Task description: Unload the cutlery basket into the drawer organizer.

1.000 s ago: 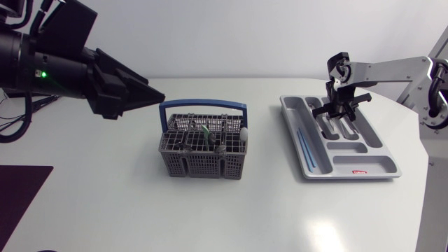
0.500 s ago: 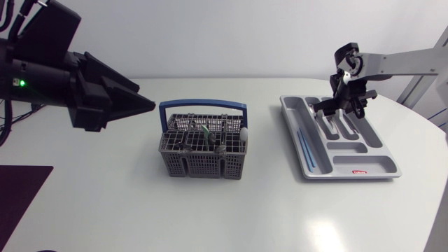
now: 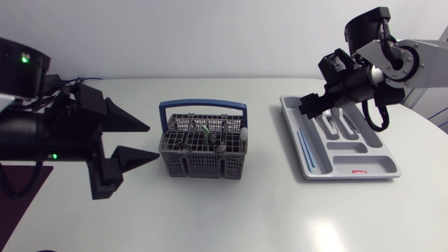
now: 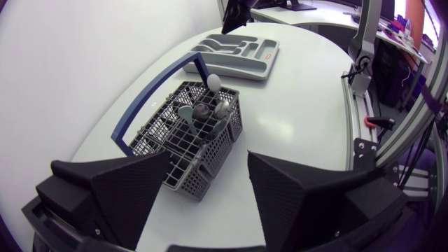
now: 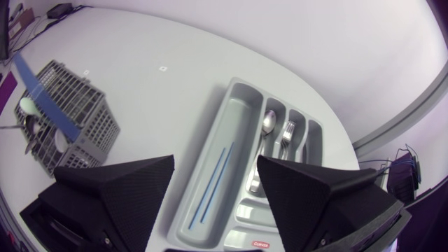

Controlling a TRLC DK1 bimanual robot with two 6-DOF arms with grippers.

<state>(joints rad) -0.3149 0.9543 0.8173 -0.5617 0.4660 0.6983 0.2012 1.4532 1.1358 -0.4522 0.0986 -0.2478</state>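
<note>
Non-task stuff: white table with a smooth top, a soft light patch near the front and an edge curving round at the right. Dark maroon patch at the front-left corner in the head view — can't tell if it lies on the top. Two tiny square marks on the tabletop — right wrist view only.

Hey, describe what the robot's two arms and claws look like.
Both claws, left claw and right claw, are matte black with two broad wedge-shaped fingers. The left arm looks mostly black, with small green lights. The right arm has a silver-grey link, black joints and a looping black cable.
</note>
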